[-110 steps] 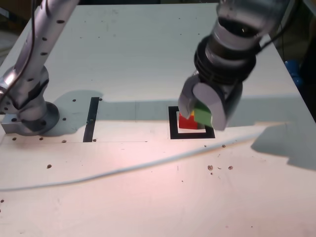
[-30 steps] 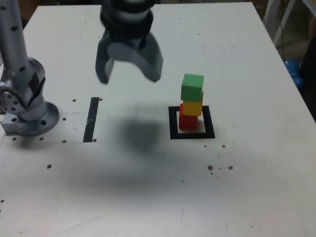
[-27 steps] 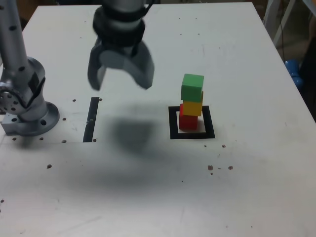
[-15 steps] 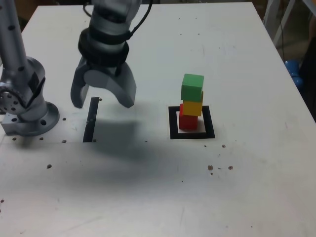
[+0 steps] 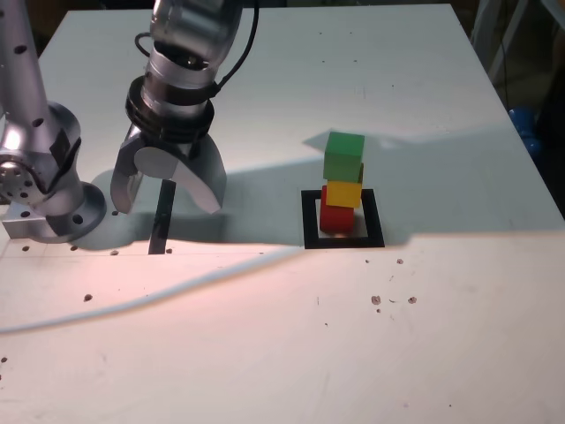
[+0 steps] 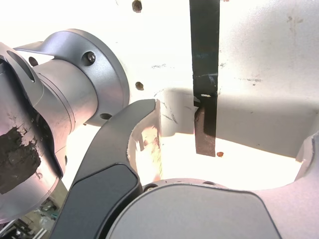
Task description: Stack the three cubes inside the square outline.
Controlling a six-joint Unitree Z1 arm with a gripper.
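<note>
**Moved away from the green cube point(image 5: 343, 157), over by the black strip point(image 5: 161, 238)**

Green on top of yellow cube point(image 5: 343, 194), on top of red cube point(image 5: 336, 220), inside the square outline point(image 5: 311, 221). Looks done; next, just keep the wide-open, empty gripper point(image 5: 166, 208) away. See the pile only in the exterior view, rough finger pads point(image 6: 149, 149) only in the wrist view.

Grn cube point(image 5: 343, 157) on yel cube point(image 5: 343, 193) on red cube point(image 5: 336, 218), inside blk sq. outline point(image 5: 311, 240); hand point(image 5: 169, 196) open, well apart.
</note>
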